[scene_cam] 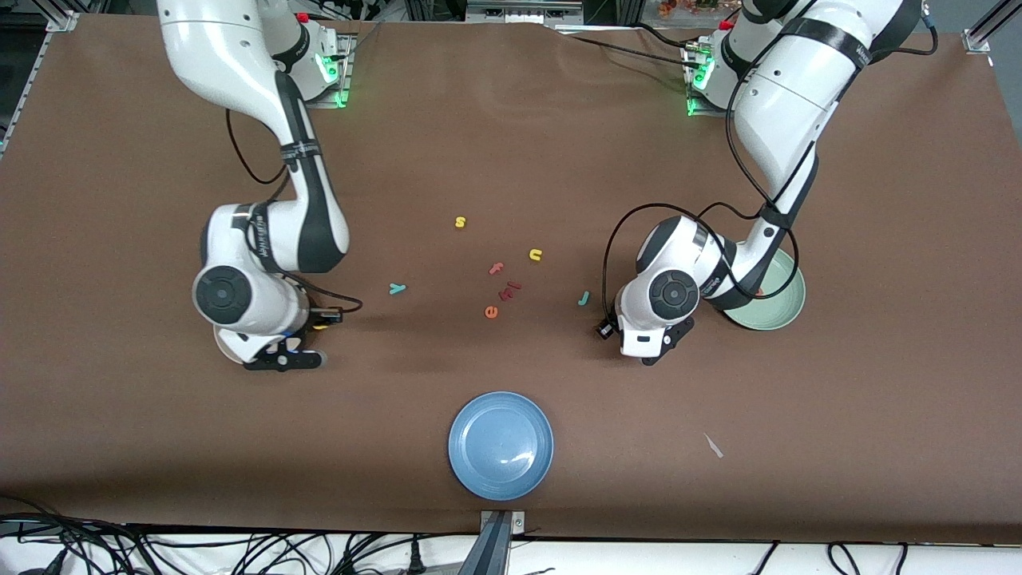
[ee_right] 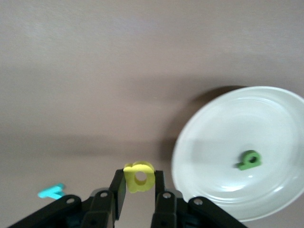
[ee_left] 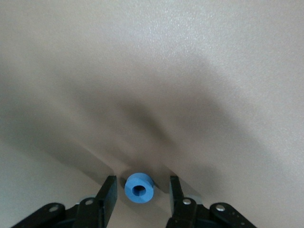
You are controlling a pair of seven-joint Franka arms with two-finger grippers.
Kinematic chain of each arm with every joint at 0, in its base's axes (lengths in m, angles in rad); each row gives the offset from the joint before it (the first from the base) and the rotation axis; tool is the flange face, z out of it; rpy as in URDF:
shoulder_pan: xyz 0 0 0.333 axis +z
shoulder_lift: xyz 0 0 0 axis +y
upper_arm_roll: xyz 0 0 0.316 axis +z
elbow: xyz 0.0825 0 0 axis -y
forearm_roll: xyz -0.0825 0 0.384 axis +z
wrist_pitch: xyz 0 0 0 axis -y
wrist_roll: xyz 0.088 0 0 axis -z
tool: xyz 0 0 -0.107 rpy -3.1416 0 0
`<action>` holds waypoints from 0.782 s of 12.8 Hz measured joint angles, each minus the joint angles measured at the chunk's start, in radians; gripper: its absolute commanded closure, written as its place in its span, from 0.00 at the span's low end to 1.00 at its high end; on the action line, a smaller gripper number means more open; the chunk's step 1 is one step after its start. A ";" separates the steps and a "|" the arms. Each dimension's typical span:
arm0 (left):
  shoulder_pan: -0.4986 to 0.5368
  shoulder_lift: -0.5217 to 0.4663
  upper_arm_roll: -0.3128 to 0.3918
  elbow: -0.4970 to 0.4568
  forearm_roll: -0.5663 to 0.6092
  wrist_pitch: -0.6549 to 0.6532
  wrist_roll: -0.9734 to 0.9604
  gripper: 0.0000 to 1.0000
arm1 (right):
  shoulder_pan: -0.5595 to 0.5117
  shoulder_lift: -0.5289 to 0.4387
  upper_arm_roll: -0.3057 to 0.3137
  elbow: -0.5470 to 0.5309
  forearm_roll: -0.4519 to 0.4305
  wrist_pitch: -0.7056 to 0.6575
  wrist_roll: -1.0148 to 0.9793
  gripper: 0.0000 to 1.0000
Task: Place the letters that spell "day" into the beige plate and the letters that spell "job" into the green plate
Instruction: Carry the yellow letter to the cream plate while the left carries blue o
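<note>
My right gripper (scene_cam: 281, 357) (ee_right: 139, 183) is shut on the yellow "a" (ee_right: 139, 177) and hangs by the rim of the beige plate (scene_cam: 226, 345) (ee_right: 266, 118). The green "d" (ee_right: 249, 160) lies in that plate. The teal "y" (scene_cam: 397, 288) (ee_right: 51, 192) lies on the table nearby. My left gripper (scene_cam: 653, 350) (ee_left: 139, 190) is open and low over the table, its fingers on either side of the blue "o" (ee_left: 139, 187) with a gap on each side. The green plate (scene_cam: 778, 307) sits beside that arm, partly hidden by it. The teal "j" (scene_cam: 584, 299) lies on the table, toward the middle from the left gripper.
Loose letters lie mid-table: a yellow "s" (scene_cam: 460, 222), a yellow "u" (scene_cam: 535, 255), a pink "f" (scene_cam: 497, 268), a red piece (scene_cam: 511, 289) and an orange "e" (scene_cam: 491, 312). A blue plate (scene_cam: 501, 446) stands nearest the front camera.
</note>
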 measured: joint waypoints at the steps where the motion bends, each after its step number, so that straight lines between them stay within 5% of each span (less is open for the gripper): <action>1: 0.000 0.000 0.000 0.002 0.000 0.001 0.000 0.81 | -0.002 -0.038 -0.008 -0.072 0.000 0.059 -0.043 0.75; 3: 0.000 0.000 0.000 0.002 0.000 0.001 0.000 0.90 | -0.002 -0.114 -0.021 -0.220 0.000 0.176 -0.124 0.75; 7: 0.007 -0.003 0.001 0.005 0.000 -0.013 0.048 0.93 | -0.003 -0.193 -0.061 -0.384 0.000 0.302 -0.274 0.70; 8: 0.021 -0.011 0.002 0.015 0.000 -0.055 0.086 0.93 | -0.002 -0.196 -0.064 -0.409 0.000 0.340 -0.289 0.45; 9: 0.044 -0.032 0.002 0.027 0.000 -0.124 0.142 0.93 | -0.002 -0.195 -0.064 -0.429 0.000 0.369 -0.307 0.00; 10: 0.077 -0.067 0.001 0.035 0.000 -0.210 0.212 0.93 | -0.001 -0.194 -0.063 -0.439 0.000 0.381 -0.319 0.00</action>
